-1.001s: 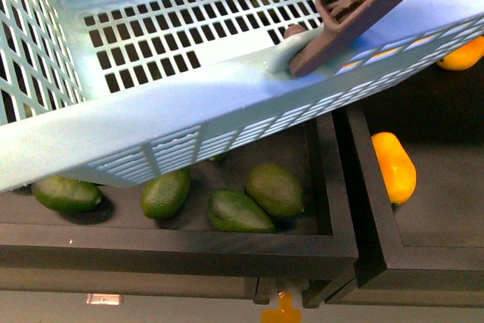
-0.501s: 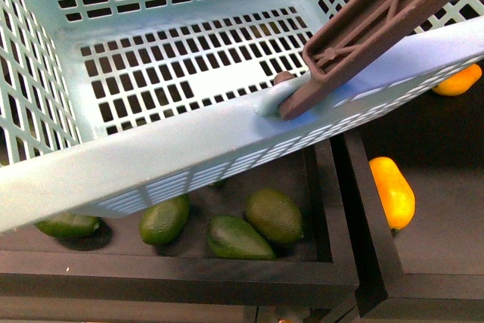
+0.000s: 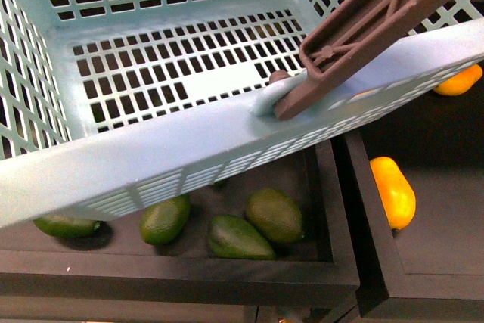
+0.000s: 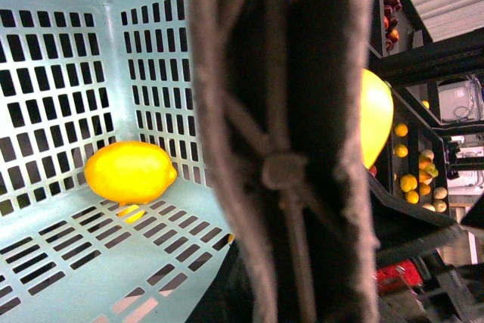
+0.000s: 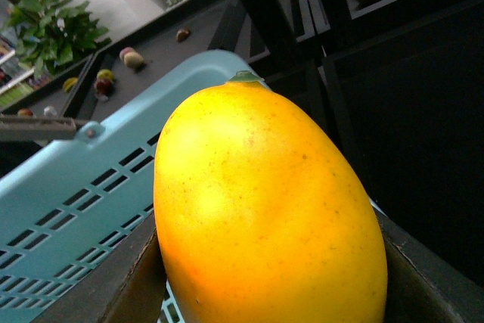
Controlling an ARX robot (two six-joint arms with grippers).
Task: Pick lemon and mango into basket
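Lemon lies inside the basket, on the slotted floor and right up against one lattice wall, as my left wrist view shows it. From the front view the lemon is out of sight, and the basket fills the upper part of the picture, tilted so that its near rim runs upward toward my right. Its brownish ribbed handle crosses the far right corner. That same handle stands blurred and very close across the middle of my left wrist view. I cannot make out my left claw's fingers around it, so I cannot tell whether that claw is clamped or slack. My right claw grips the mango: dark finger slabs press it from both sides low in the right wrist view. The fruit bulges large and orange-yellow toward the camera, with its stem end up. The basket's aqua rim and slotted wall show just behind the mango, which is not yet inside. Below the tilted basket, four dark green oval fruits lie in a black tray. In the neighbouring black tray to my right rests another elongated orange-yellow fruit. One more orange fruit peeks out farther back beside the basket's wall.
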